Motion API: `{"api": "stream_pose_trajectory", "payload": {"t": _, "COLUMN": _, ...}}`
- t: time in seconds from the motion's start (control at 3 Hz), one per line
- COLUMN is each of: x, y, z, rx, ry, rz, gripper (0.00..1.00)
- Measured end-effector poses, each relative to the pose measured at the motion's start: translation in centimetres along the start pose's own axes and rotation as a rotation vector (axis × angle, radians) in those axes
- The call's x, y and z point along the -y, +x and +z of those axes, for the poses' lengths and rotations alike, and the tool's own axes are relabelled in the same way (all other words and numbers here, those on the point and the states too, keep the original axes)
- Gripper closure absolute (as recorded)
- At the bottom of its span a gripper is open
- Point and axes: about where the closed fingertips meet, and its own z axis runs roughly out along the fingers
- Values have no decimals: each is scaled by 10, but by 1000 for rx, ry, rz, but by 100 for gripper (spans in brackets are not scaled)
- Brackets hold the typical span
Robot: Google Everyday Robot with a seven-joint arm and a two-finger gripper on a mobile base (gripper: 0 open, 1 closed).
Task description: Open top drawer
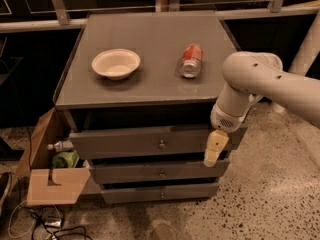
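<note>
The top drawer (145, 141) is the uppermost grey front of the cabinet, with a small brass knob (161, 144) at its centre. It stands slightly out from the cabinet, with a dark gap above it. My gripper (214, 149) hangs point-down from the white arm (250, 84) in front of the right end of the top drawer front, well to the right of the knob. Its cream tip reaches down to the gap above the middle drawer.
A white bowl (116, 63) and a red can (191, 60) lying on its side sit on the cabinet top (150, 79). Two shorter drawers (160, 173) lie below. An open cardboard box (50, 184) with a bottle (60, 145) stands at the left, with cables (45, 224) on the floor.
</note>
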Motion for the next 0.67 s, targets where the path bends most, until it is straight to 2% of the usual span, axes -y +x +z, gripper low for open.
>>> {"api": "stream_pose_trajectory", "payload": {"t": 0.33, "x": 4, "y": -1, "z": 2, "rx": 8, "ry": 1, "rz": 4, "gripper": 0}}
{"api": "stream_pose_trajectory", "payload": {"t": 0.67, "x": 19, "y": -11, "z": 4, "rx": 26, "ry": 18, "rz": -8, "gripper": 0}}
